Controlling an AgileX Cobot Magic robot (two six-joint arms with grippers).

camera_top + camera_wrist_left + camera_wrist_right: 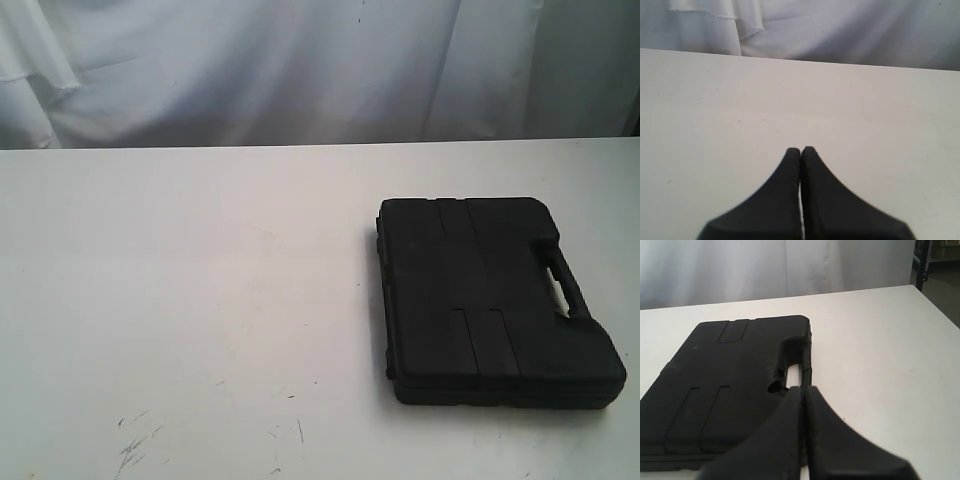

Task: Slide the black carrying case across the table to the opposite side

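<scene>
The black carrying case (pixel 490 300) is found lying flat on the right part of the desk (pixel 200 300), its handle (pixel 562 282) toward the right edge. The right hand (pixel 803 389) is noted drawn fully together, nothing held, raised well back from the case, not touching it; the left hand (pixel 800 149) is likewise pinched together and empty over bare desk. It is judged that the push should be applied low against the handle-side edge, near its middle, so that the case is not swung round.

black case (pixel 725 380) cropped, handle (pixel 798 347) partly hidden
</scene>
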